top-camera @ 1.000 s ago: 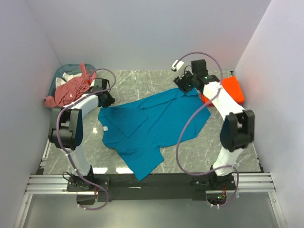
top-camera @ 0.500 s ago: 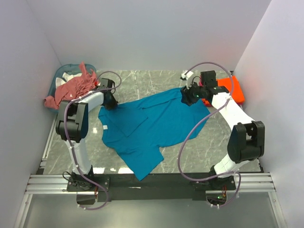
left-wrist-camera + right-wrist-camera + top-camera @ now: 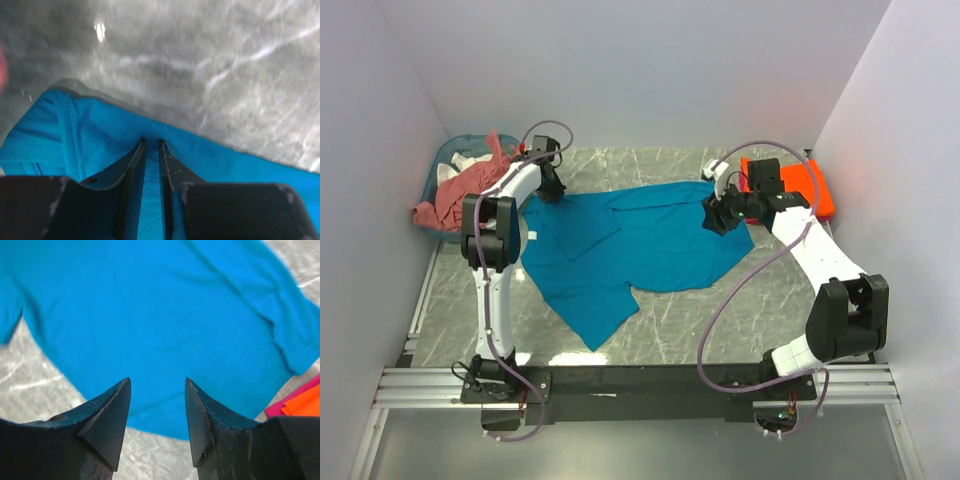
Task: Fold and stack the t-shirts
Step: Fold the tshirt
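Across the table (image 3: 770,290) lies one teal t-shirt (image 3: 650,245), left pincer (image 3: 151,144) pinching it, right pincer (image 3: 157,385) spread.

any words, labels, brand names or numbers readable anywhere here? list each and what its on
None: no text can be read in any view.
The teal shirt, orange shirt, pink shirt and basket show no print or logo at this size.
The left wrist view is too blurred to show fine marks.

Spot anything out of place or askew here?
The salmon-pink t-shirt spills over the rim of the teal basket at far left. The teal-blue t-shirt lies skewed and rumpled, one edge pinched in the left fingers.
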